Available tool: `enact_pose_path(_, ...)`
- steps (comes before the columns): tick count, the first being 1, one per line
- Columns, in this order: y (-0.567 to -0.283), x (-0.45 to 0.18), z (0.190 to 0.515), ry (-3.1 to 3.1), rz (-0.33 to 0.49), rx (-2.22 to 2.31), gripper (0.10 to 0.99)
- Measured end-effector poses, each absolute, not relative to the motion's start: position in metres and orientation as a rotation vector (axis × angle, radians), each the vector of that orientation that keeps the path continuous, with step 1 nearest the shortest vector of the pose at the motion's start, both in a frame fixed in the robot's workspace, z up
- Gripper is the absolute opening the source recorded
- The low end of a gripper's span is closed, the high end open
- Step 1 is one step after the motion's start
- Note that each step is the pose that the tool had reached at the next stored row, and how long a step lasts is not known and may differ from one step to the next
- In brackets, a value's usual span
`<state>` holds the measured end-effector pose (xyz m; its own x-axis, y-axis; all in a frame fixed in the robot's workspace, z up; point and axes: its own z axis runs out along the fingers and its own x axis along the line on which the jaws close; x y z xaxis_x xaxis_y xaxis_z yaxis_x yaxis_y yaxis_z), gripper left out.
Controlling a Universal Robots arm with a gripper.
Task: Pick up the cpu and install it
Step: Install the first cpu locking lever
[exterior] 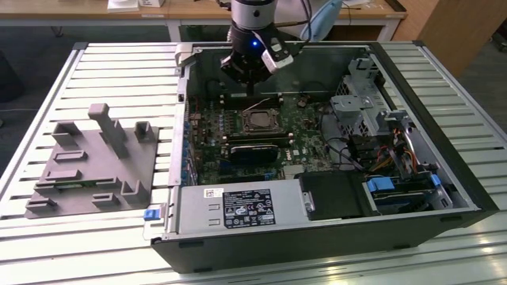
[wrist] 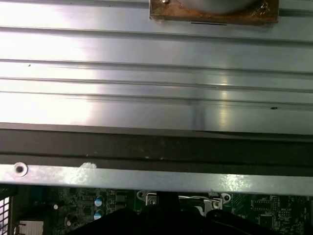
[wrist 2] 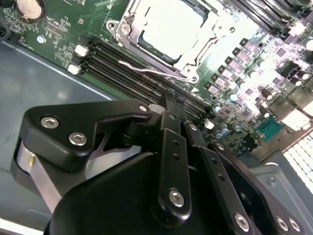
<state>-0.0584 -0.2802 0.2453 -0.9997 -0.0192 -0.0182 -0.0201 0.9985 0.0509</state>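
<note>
A slatted metal tabletop (exterior: 119,65) carries an open computer case (exterior: 317,237) with wooden desks behind it. At nine o'clock from the case a grey plastic tray (exterior: 87,166) with upright blocks sits on the slats, well apart from the arm. The tool (exterior: 252,95) hangs inside the case near its far wall, just at twelve o'clock from the socket (exterior: 259,120); its fingers (wrist 2: 171,105) are drawn narrow, tips together, holding nothing. The cpu (wrist 2: 168,29) lies seated in the socket frame on the green motherboard (exterior: 237,139), its pale shiny top showing in the second wrist view. Drive cages and cables crowd the case at three o'clock; around the socket the board is low.
</note>
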Motion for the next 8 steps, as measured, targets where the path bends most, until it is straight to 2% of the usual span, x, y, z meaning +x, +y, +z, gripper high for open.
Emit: enact_pose_path(8, -0.2808, -0.0547, 0.2346, 3.123, 0.083, -0.023, 0.106)
